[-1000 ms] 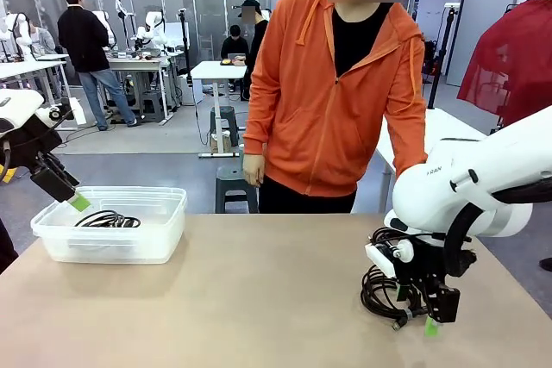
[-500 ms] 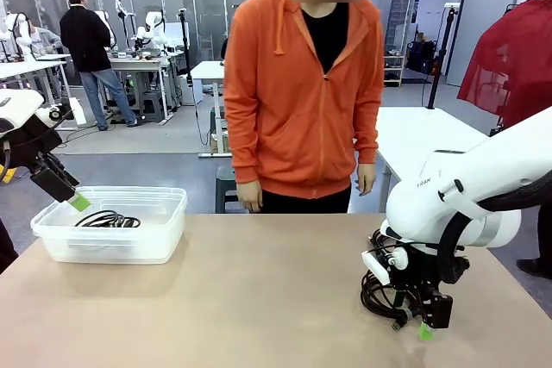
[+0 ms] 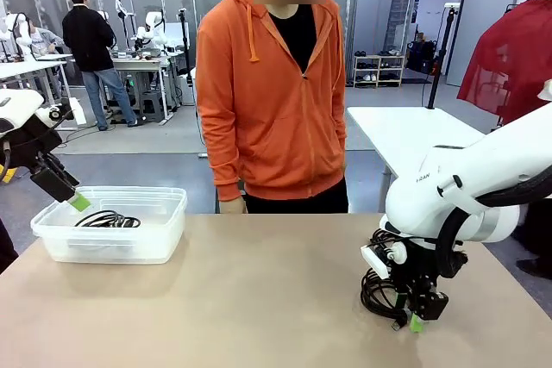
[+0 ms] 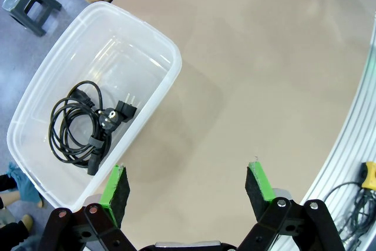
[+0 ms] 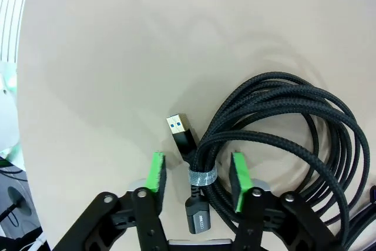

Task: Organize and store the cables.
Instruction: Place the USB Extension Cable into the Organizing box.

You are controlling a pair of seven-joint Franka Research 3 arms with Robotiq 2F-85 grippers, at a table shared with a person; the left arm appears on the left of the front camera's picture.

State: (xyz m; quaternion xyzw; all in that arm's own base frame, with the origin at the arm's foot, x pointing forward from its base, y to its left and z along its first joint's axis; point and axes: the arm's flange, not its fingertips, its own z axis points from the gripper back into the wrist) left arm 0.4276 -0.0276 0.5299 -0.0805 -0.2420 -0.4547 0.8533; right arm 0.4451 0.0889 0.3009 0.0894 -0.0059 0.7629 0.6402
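Beyond the tabletop (image 3: pixel 259 299), a person in an orange hoodie (image 3: pixel 269 101) stands at its far edge, with workbenches and other people in the room behind. Bare tan surface lies between a clear bin (image 3: pixel 112 191) near the far left corner and a braided black cable (image 5: pixel 270 83) coiled near the right edge. The right gripper (image 5: pixel 197 160) is down at that coil, jaws about half open. Its green pads straddle the tied bundle beside the USB plug (image 5: pixel 181 130), one pad clear of it. The left gripper (image 4: pixel 187 171) hangs over the bin's rim, jaws wide, empty. A second cable (image 4: pixel 108 119) lies coiled inside the bin.
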